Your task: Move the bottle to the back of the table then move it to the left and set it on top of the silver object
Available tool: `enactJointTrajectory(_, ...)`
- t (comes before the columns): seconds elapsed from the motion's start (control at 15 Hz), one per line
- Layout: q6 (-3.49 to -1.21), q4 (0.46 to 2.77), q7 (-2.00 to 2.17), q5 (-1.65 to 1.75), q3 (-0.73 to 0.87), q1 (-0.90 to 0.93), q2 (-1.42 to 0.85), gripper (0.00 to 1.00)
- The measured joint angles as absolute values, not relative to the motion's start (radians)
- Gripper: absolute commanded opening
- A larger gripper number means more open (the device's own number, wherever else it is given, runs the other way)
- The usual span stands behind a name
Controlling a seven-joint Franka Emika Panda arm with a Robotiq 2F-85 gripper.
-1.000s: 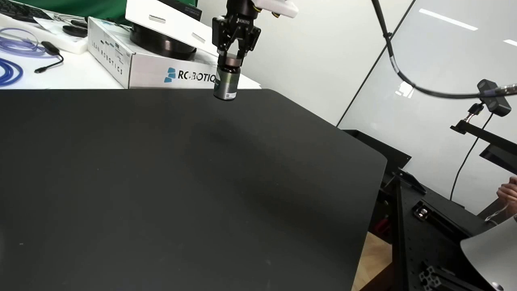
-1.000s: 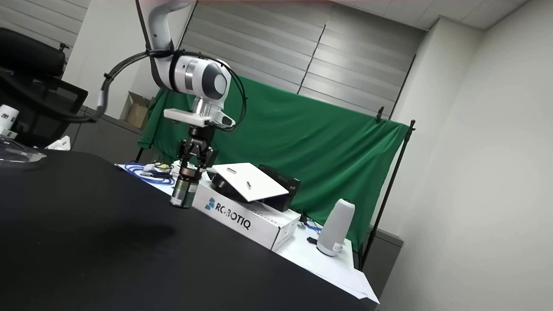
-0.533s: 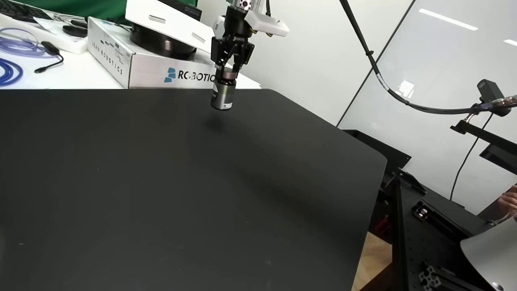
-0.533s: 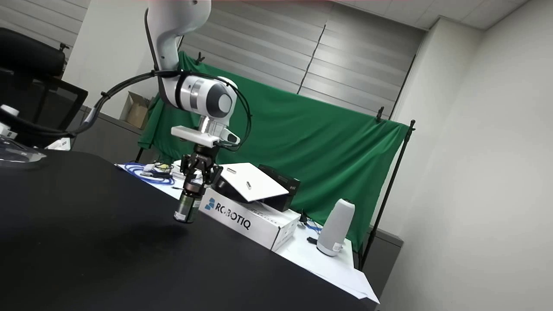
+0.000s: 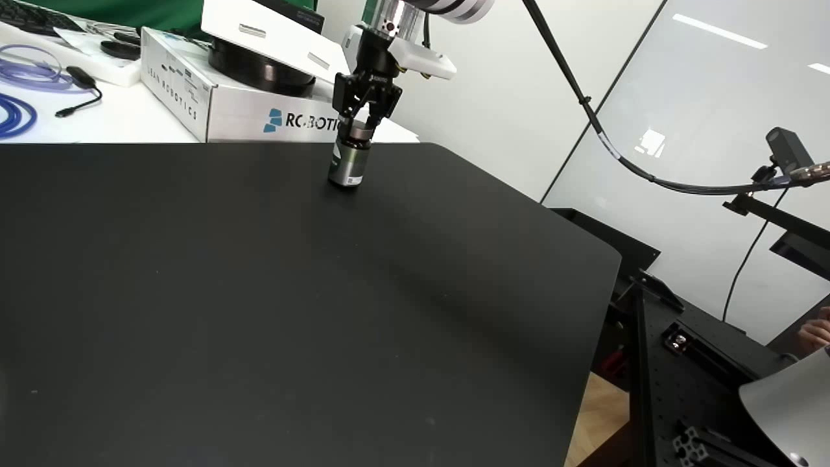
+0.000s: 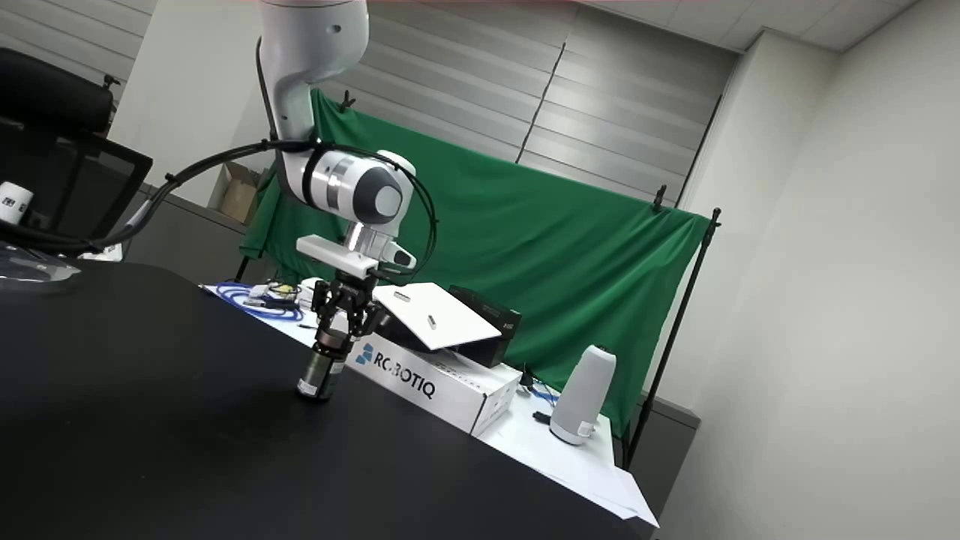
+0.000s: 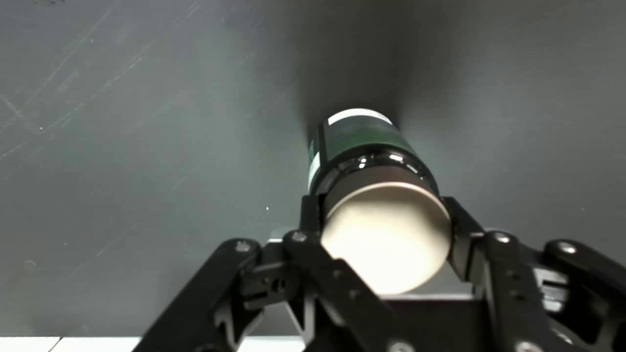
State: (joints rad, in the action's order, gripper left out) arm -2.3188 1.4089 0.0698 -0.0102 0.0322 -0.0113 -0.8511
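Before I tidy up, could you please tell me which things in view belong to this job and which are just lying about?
For the job:
bottle
claw, closed on the bottle
black table
silver object (I cannot make it out)

Apparently just lying about:
white ROBOTIQ box
tilted white panel
keyboard
pale tapered device

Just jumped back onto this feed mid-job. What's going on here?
The robot arm has its claw closed on the cap of a small bottle, which is held cap up. Its base is at or just above the black table; these views don't settle whether it touches. In both exterior views it is near the table edge that faces the white Robotiq box. No silver object shows beneath it, so that final placing is not yet done.
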Motion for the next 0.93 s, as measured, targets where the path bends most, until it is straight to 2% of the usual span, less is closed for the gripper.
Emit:
enactJointTrajectory(0.07, -2.324, 1.408, 0.07, -0.015, 0.032, -0.012, -0.853, 0.86)
enactJointTrajectory(0.2, -2.33, 1.408, 0.07, -0.017, 0.033, -0.012, -0.855, 0.98)
enactJointTrajectory(0.27, -2.333, 1.408, 0.07, -0.017, 0.033, -0.012, -0.856, 1.0)
enactJointTrajectory(0.93, -2.315, 1.408, 0.07, -0.017, 0.033, -0.012, -0.817, 1.0)
